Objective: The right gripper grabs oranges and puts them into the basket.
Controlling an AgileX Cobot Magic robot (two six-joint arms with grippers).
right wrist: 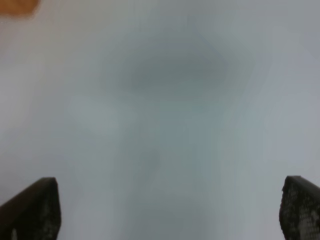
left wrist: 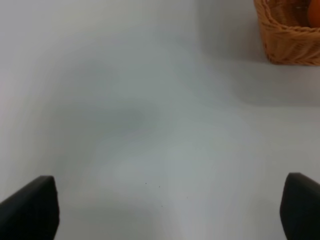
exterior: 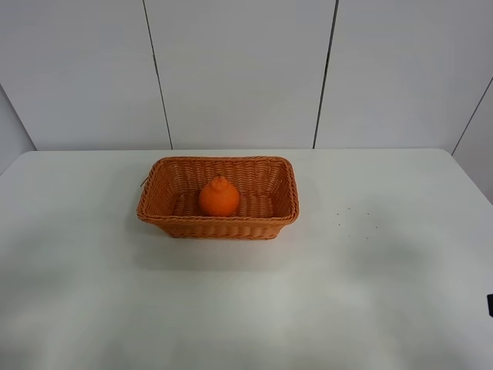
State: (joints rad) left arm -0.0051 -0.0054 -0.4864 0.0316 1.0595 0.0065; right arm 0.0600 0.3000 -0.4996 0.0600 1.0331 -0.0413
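Note:
The orange (exterior: 219, 196) sits inside the wicker basket (exterior: 158, 206) at the middle back of the white table, knob up. A corner of the basket (left wrist: 287, 35) shows in the left wrist view, with a sliver of the orange (left wrist: 314, 15) inside. A blurred basket edge (right wrist: 17, 6) shows in the right wrist view. My right gripper (right wrist: 170, 210) is open and empty over bare table, fingers (right wrist: 32, 207) wide apart. My left gripper (left wrist: 170, 210) is open and empty too. In the high view only a dark bit of the right arm (exterior: 490, 305) shows at the right edge.
The white table (exterior: 246, 308) spreads around the basket. A few small dark specks (exterior: 354, 223) lie to the right of the basket. White wall panels stand behind the table's back edge.

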